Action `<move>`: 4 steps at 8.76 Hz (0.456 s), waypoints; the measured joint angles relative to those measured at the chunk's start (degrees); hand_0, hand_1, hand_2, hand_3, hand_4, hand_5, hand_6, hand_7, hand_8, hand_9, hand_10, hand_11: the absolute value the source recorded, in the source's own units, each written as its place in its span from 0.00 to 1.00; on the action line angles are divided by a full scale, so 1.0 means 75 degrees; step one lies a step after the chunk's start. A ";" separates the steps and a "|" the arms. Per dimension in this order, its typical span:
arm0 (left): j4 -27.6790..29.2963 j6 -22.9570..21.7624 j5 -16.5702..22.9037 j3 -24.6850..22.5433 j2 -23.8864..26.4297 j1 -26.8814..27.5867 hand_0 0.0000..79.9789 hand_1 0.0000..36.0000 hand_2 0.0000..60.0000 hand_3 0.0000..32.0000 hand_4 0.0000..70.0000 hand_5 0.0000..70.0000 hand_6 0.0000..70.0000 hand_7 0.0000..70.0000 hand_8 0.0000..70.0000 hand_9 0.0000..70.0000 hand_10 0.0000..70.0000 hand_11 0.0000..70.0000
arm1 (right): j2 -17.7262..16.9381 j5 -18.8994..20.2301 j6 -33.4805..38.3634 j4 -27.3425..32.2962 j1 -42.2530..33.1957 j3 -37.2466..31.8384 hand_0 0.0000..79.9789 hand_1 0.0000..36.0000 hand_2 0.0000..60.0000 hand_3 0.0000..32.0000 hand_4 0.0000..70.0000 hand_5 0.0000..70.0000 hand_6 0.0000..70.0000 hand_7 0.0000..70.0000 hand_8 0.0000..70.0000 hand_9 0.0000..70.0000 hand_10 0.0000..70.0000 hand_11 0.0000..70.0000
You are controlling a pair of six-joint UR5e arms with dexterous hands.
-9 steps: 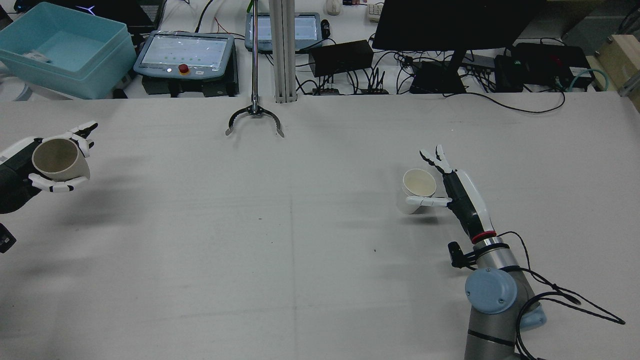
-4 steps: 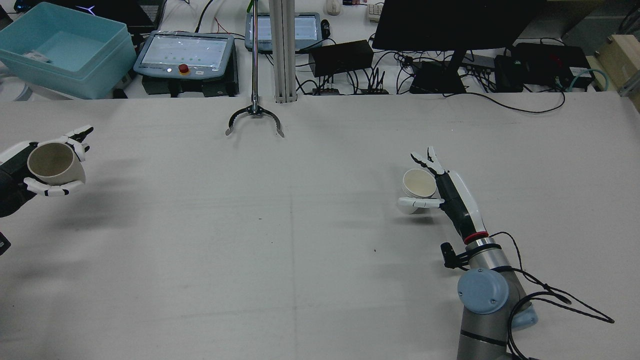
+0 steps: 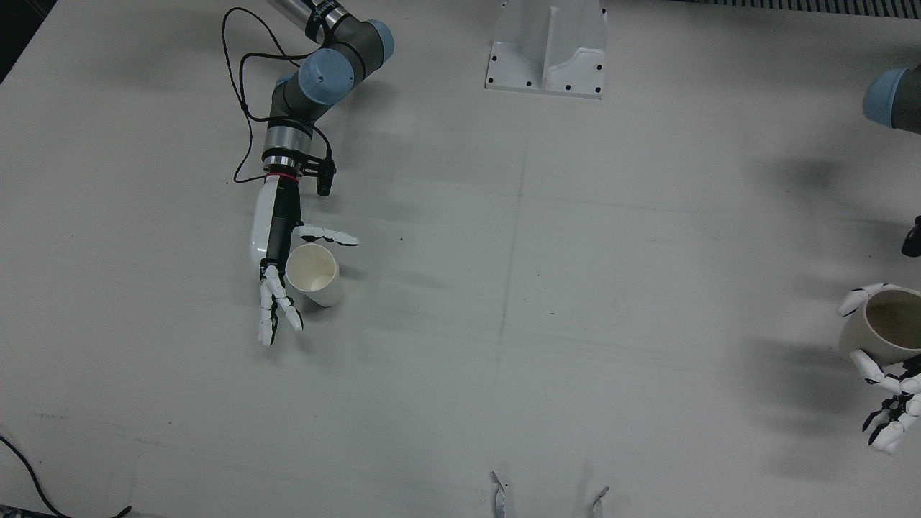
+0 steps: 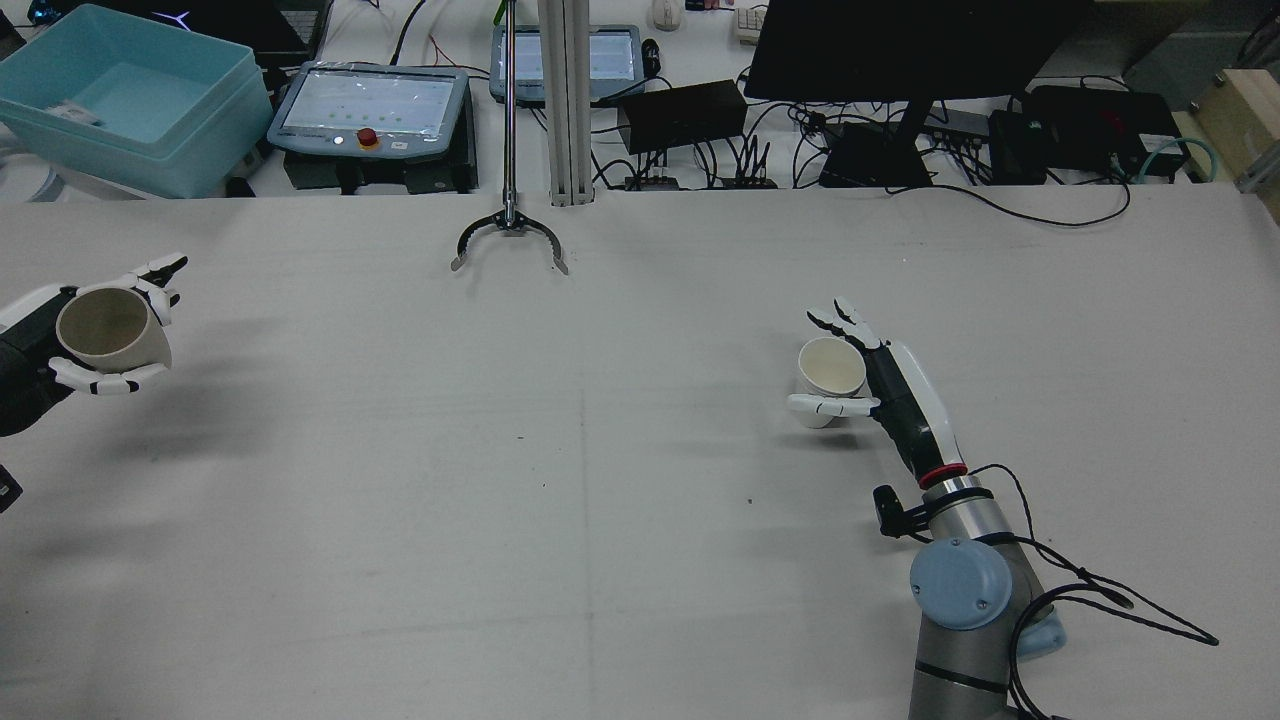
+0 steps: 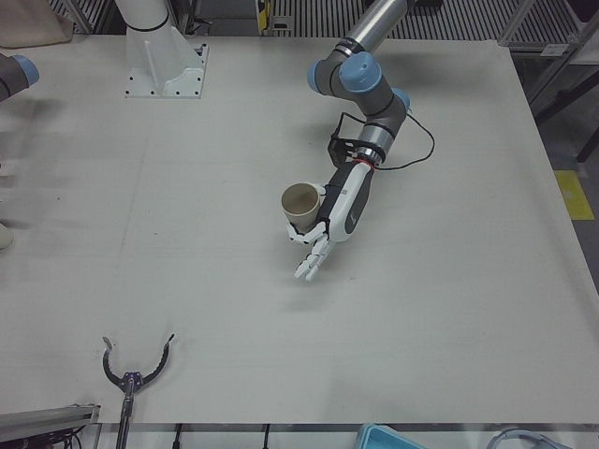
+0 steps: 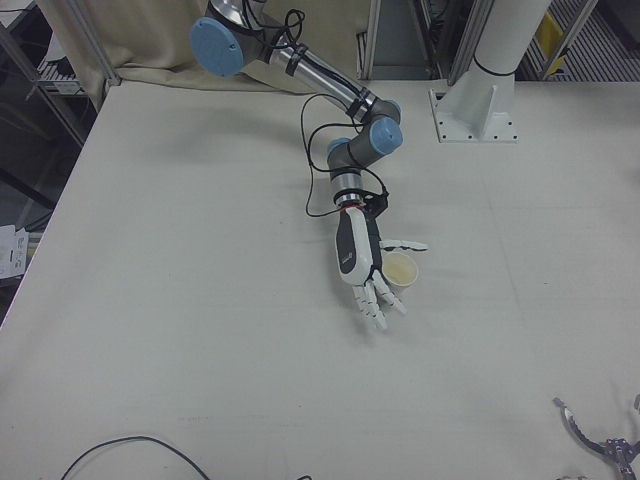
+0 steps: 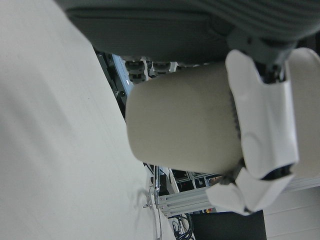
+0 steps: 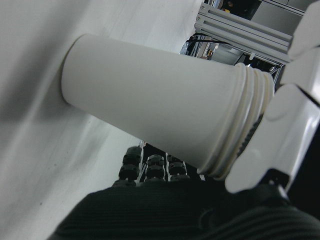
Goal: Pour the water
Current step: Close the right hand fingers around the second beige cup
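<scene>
My left hand (image 4: pixel 35 335) is shut on a beige cup (image 4: pixel 105 330) and holds it above the table's far left, about upright with its mouth up. Both also show in the front view, cup (image 3: pixel 881 327) and hand (image 3: pixel 888 381), and in the left-front view, cup (image 5: pixel 299 202) and hand (image 5: pixel 335 217). A white paper cup (image 4: pixel 826 372) stands on the table at the right. My right hand (image 4: pixel 880 385) is open beside it, thumb on one side and fingers stretched past the other. The right hand view shows this cup (image 8: pixel 160 110) close against the palm.
A black claw tool (image 4: pixel 508 240) hangs on a pole at the back middle of the table. A white pedestal (image 3: pixel 547 47) stands between the arms. A blue bin (image 4: pixel 130 95), control pendants and cables lie beyond the back edge. A black cable (image 4: pixel 1100 600) trails by the right arm.
My right hand has moved left, closer around the white cup. My left hand with the beige cup has drifted slightly further left.
</scene>
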State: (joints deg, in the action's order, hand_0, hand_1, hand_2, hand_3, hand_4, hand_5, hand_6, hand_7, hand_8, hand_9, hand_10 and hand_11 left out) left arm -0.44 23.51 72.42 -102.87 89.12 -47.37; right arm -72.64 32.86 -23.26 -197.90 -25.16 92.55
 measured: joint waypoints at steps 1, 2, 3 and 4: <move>-0.0004 0.0008 0.0000 0.0008 0.0000 0.0004 0.64 1.00 1.00 0.00 0.54 0.87 0.06 0.16 0.04 0.07 0.08 0.16 | -0.0015 -0.0002 0.0022 0.0184 0.0005 -0.0006 0.57 0.27 0.11 0.00 0.10 0.07 0.06 0.09 0.04 0.04 0.05 0.08; -0.0008 0.0014 0.0000 0.0012 0.0000 0.0008 0.64 1.00 1.00 0.00 0.54 0.88 0.06 0.17 0.04 0.07 0.08 0.16 | -0.0034 -0.0007 0.0034 0.0416 0.0005 -0.0009 0.57 0.28 0.11 0.00 0.11 0.07 0.06 0.10 0.04 0.03 0.05 0.08; -0.0010 0.0016 0.0000 0.0014 0.0000 0.0010 0.65 1.00 1.00 0.00 0.54 0.88 0.06 0.17 0.04 0.07 0.08 0.16 | -0.0052 -0.0009 0.0043 0.0542 0.0005 -0.0012 0.57 0.28 0.11 0.00 0.11 0.08 0.06 0.10 0.04 0.04 0.05 0.08; -0.0011 0.0021 0.0000 0.0021 0.0000 0.0015 0.64 1.00 1.00 0.00 0.54 0.87 0.06 0.16 0.04 0.07 0.08 0.16 | -0.0065 -0.0010 0.0049 0.0605 0.0005 -0.0012 0.57 0.28 0.11 0.00 0.11 0.07 0.06 0.09 0.03 0.04 0.05 0.09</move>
State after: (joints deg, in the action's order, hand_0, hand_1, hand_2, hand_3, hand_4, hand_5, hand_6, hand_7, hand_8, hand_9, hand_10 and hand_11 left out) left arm -0.52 23.67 72.42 -102.71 89.12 -47.25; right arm -73.13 32.79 -22.89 -193.36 -25.13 92.47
